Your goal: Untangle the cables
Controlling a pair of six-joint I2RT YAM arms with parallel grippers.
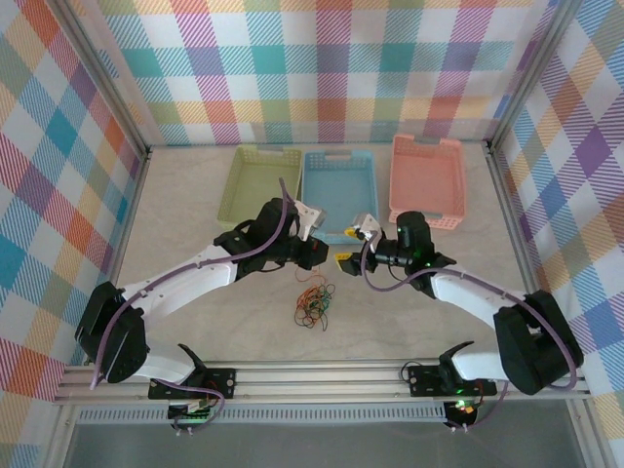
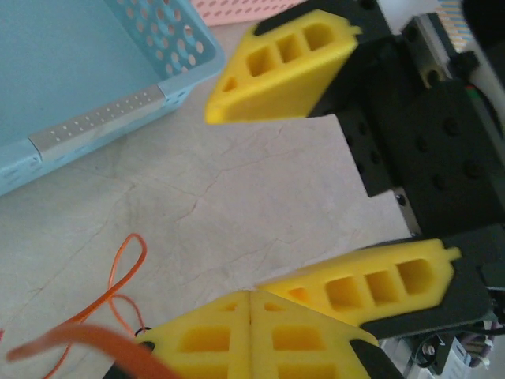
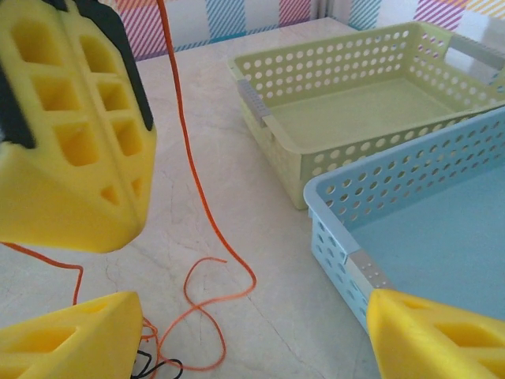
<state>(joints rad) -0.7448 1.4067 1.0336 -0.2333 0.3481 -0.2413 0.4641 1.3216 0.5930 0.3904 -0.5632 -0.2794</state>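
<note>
The cables (image 1: pixel 314 304) lie in a small tangle of orange, black and green strands on the table in front of the baskets. Just above and behind the tangle, my left gripper (image 1: pixel 320 255) is shut, its yellow fingers (image 2: pixel 251 316) pressed flat together. An orange cable (image 3: pixel 207 197) rises from the table beside the left gripper (image 3: pixel 79 134), and another strand runs out from under its tip. My right gripper (image 1: pixel 356 247) stands open, facing the left one. Its fingertips (image 3: pixel 63 339) are high above the table, touching nothing. A black strand (image 3: pixel 162 367) shows by the lower finger.
Three baskets stand in a row behind the grippers: green (image 1: pixel 255 185), blue (image 1: pixel 336 190) and pink (image 1: pixel 426 185). The blue basket's (image 3: pixel 426 221) near corner is close to my right gripper. Metal frame rails edge the table.
</note>
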